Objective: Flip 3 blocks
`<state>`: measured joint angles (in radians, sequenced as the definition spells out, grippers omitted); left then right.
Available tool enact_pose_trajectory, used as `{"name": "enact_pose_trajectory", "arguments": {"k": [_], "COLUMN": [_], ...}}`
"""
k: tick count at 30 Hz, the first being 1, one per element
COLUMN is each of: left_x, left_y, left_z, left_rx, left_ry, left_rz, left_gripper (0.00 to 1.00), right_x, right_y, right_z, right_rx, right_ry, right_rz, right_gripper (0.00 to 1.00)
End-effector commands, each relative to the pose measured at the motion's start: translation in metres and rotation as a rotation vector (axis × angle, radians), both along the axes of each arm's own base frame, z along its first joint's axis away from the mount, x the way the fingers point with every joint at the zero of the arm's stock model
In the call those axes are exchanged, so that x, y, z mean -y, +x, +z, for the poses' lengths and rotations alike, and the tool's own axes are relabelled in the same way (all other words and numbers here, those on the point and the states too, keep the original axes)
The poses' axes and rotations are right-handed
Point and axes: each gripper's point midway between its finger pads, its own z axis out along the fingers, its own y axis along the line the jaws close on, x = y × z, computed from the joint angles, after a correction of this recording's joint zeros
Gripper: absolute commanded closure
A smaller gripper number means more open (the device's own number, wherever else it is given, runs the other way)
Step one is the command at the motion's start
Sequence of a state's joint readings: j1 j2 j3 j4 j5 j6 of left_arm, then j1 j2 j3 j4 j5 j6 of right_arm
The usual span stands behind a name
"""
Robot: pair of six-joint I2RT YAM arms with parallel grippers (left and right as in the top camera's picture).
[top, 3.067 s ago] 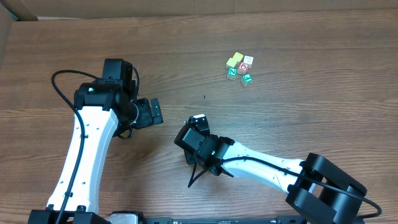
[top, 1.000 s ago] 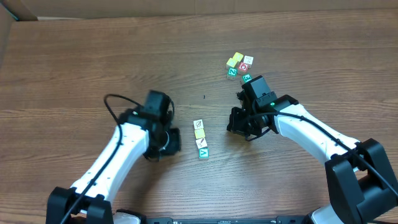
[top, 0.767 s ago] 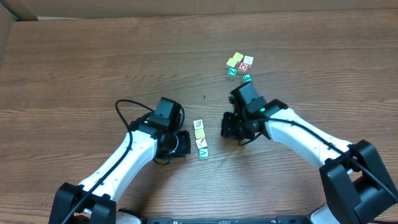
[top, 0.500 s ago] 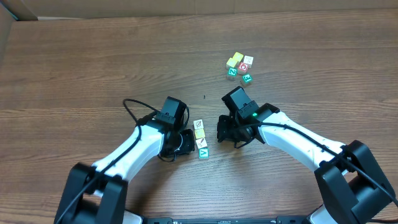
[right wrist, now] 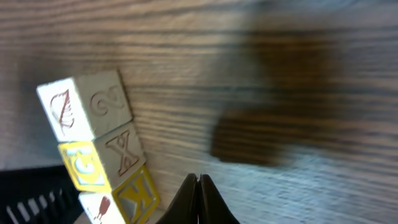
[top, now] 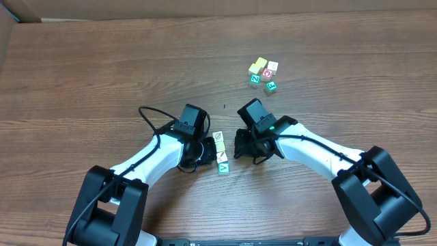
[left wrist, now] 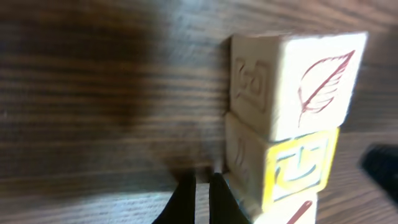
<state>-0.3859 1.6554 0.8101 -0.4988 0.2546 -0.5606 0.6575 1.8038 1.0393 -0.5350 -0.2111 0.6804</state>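
Mid-worktop, both claws pinched shut, empty. Left claw tips sit just beside the 4-block row; right claw is near its other side, apart. Left wrist cam shows a red leaf mark. Only overhead shows the far cube cluster.

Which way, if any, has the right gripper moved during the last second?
Yes. In the overhead view the right gripper has moved left, away from the far cluster of cubes and closer to the row of four blocks.
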Motion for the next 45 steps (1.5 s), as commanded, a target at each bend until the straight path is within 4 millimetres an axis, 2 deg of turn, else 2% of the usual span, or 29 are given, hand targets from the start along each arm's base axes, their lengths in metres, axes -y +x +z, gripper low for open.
{"name": "enact_pose_trajectory", "arguments": {"k": [1, 11, 20, 29, 34, 45], "left_x": [0.000, 0.002, 0.003, -0.015, -0.016, 0.009], "left_y": [0.001, 0.006, 0.007, -0.010, -0.018, -0.029], "left_z": [-0.004, -0.003, -0.002, 0.003, 0.004, 0.012], "left_rx": [-0.009, 0.005, 0.009, -0.088, -0.119, -0.178], "left_ry": [-0.001, -0.012, -0.019, 0.087, 0.092, -0.056], "left_rz": [0.030, 0.047, 0.053, 0.046, 0.026, -0.005], "left_gripper": [0.96, 0.96, 0.96, 0.96, 0.96, 0.96], "right_x": [-0.006, -0.015, -0.015, -0.006, -0.013, -0.016], "right_y": [-0.006, -0.017, -0.017, -0.026, -0.035, -0.046], "right_z": [-0.001, 0.002, 0.002, -0.002, 0.001, 0.003], "right_rx": [-0.011, -0.062, -0.064, -0.099, -0.137, -0.192], "right_ry": [0.011, 0.069, 0.067, 0.030, 0.069, 0.096], "right_rz": [0.016, 0.043, 0.043, 0.047, 0.070, 0.084], "right_gripper": [0.96, 0.96, 0.96, 0.96, 0.96, 0.96]}}
